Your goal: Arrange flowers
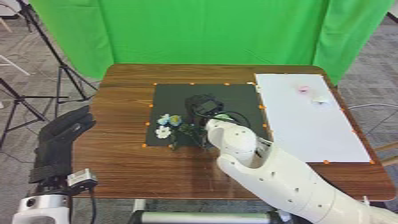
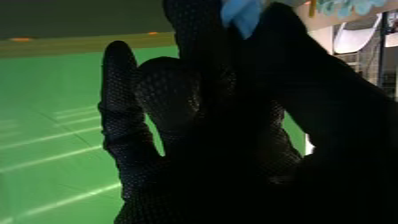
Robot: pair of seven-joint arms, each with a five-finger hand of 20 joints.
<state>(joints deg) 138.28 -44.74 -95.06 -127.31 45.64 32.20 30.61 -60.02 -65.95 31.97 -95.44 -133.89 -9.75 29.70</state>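
In the head view my right hand (image 1: 204, 104) is over the black mat, beside a cluster of flowers. A blue and yellow flower (image 1: 169, 120) and a white flower (image 1: 163, 132) lie at the mat's left side, with dark green leaves below. In the right wrist view my right hand (image 2: 213, 105) has its thumb and a finger pinched on a light blue flower piece (image 2: 240, 16); pale blue petals (image 2: 351, 6) show beyond the thumb. My left hand (image 1: 64, 132), fingers extended and holding nothing, is beside the table's left edge.
The black mat (image 1: 233, 92) carries orange markers along its edges. On the white sheet (image 1: 306, 127) to its right lie a small pink flower (image 1: 303, 89) and a small white flower (image 1: 321, 100). Brown wood (image 1: 122, 100) surrounds both; a green curtain hangs behind the table.
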